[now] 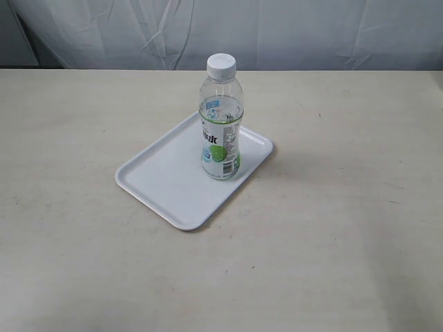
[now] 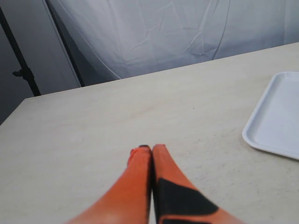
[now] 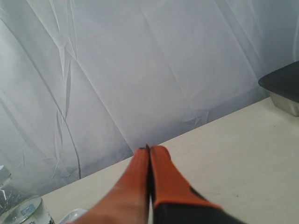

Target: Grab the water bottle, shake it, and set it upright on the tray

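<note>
The water bottle (image 1: pixel 221 121), clear with a white cap and a lime label, stands upright on the white tray (image 1: pixel 163 180), toward the tray's far right corner. Neither arm appears in the exterior view. In the left wrist view my left gripper (image 2: pixel 150 148) has its orange fingers pressed together, empty, over bare table, with a corner of the tray (image 2: pixel 275 121) off to one side. My right gripper (image 3: pixel 149 148) is also shut and empty, facing the backdrop; part of the bottle (image 3: pixel 21 210) shows at the frame's edge.
A white cloth backdrop (image 1: pixel 221 31) hangs behind the beige table (image 1: pixel 332 242). A dark stand pole (image 2: pixel 21 60) is beside the table in the left wrist view. A dark metal-edged object (image 3: pixel 282 88) sits at the table's end in the right wrist view.
</note>
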